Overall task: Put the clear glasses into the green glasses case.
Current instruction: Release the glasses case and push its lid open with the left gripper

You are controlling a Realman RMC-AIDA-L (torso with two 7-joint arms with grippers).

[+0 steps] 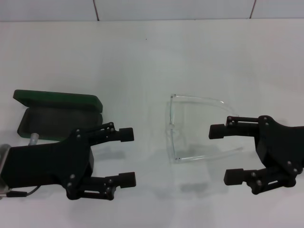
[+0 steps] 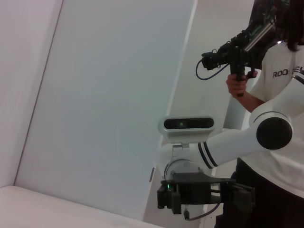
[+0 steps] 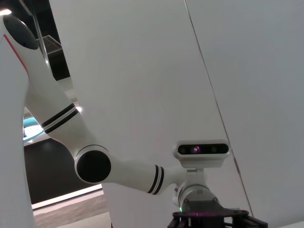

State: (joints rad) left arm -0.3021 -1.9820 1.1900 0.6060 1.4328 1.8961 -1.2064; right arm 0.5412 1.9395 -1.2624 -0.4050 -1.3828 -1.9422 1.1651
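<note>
The green glasses case (image 1: 54, 116) lies open left of the clear glasses (image 1: 192, 128), well apart, its lining apparently bare; the left gripper (image 1: 126, 157) hovers just in front of the case, jaws spread wide, holding nothing; the glasses rest on the white table (image 1: 142, 57), arms unfolded; likely light, slippery, easily flexed, best pinched at the lens bridge; the right gripper (image 1: 225, 154), just right of them, gapes empty.

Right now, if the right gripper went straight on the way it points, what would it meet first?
Likely the left gripper: the open right gripper points roughly level towards it, well above the transparent plastic wraparound clear glasses on the white table.
</note>
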